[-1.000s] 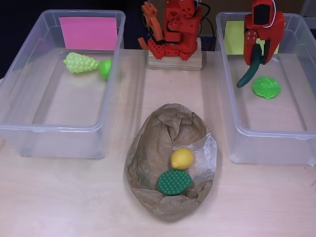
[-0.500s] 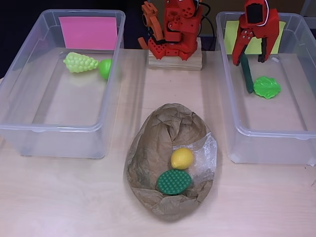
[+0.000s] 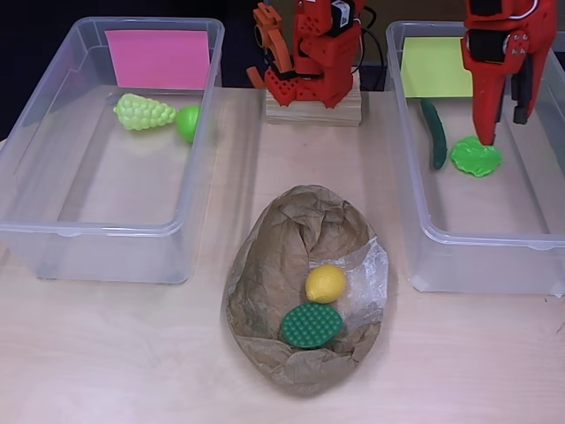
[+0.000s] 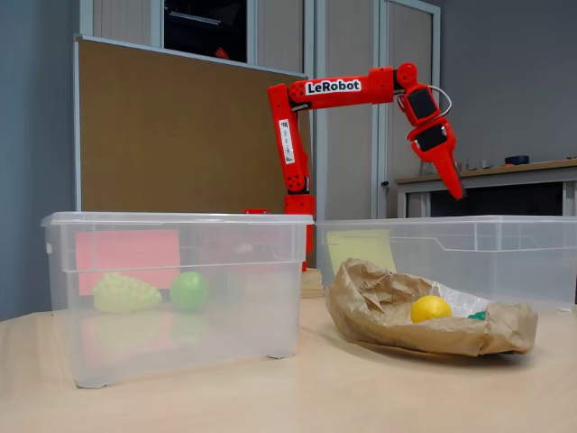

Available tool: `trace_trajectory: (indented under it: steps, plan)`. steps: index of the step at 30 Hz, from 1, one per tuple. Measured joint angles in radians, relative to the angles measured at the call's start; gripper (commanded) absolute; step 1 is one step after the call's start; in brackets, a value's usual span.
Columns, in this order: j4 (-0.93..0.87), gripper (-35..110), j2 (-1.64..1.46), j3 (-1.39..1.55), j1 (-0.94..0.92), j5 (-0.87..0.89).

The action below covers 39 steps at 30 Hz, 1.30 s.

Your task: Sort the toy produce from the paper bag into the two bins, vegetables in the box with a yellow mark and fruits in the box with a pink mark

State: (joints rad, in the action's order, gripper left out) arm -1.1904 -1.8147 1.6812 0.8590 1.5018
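Overhead view: gripper (image 3: 501, 124) empty, fingers spread apart, above the yellow-marked bin (image 3: 415, 168). Dark green cucumber (image 3: 433, 133) lies flat inside, long axis front-to-back, just beside the green leaf (image 3: 476, 156). Pink-marked bin (image 3: 53, 141) holds grapes (image 3: 143, 112) and a green ball (image 3: 188, 123). Paper bag (image 3: 291, 256) holds lemon (image 3: 326, 283) and a green bumpy piece (image 3: 311, 325).

Fixed view: gripper (image 4: 448, 171) high over the bins, pointing down; bag (image 4: 379, 307) in front.

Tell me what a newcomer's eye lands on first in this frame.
The bright red arm, its open gripper raised above the yellow-marked bin at right in the overhead view, where a cucumber and green leaf lie. Then the crumpled paper bag at centre, holding a lemon.
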Motion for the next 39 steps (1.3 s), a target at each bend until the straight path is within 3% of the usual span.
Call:
trace_trajectory:
  steps: [4,6,11,14,17,22,25,31,39]
  plan:
    - [0.141,22,-0.002,0.002,-0.141,-0.463]
    - [0.193,25,-0.011,0.032,-0.227,-0.612]
    - [0.230,31,-0.015,0.112,-0.491,-0.646]
    - [0.232,31,0.031,0.112,-0.663,-0.529]
    - [0.175,34,0.112,0.110,-0.770,-0.290]
    - [0.107,33,0.190,0.124,-0.772,0.238]
    - [0.146,33,0.224,0.138,-0.729,0.451]
    - [0.253,33,0.327,0.120,-0.673,0.641]
    - [0.354,33,0.543,0.002,-0.664,0.704]
